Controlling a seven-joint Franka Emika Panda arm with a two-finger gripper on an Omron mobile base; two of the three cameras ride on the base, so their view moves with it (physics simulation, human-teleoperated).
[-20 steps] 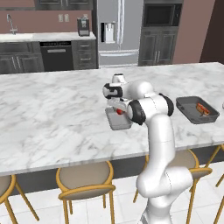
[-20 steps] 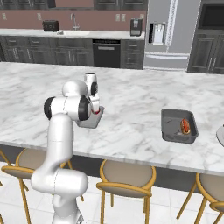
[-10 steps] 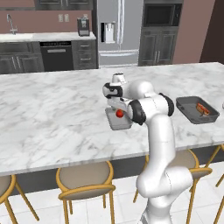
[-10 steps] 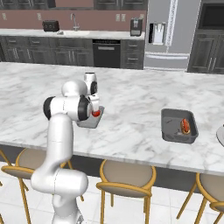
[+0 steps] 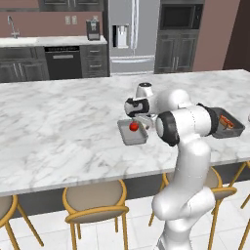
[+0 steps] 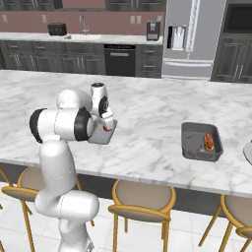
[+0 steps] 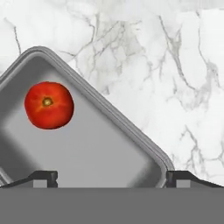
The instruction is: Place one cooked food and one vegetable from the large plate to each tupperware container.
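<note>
The tomato lies free in the near tupperware container on the marble counter; the gripper hangs just above with its jaws spread wide. Rising carelessly, a finger could clip the thick rim and shift this tub

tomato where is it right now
The tomato lies inside the near tupperware container on the marble island, just below the open gripper.

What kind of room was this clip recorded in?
A rendered home kitchen: a marble island counter lined with bar stools, and behind it a steel fridge, a dishwasher and a sink faucet.
</note>
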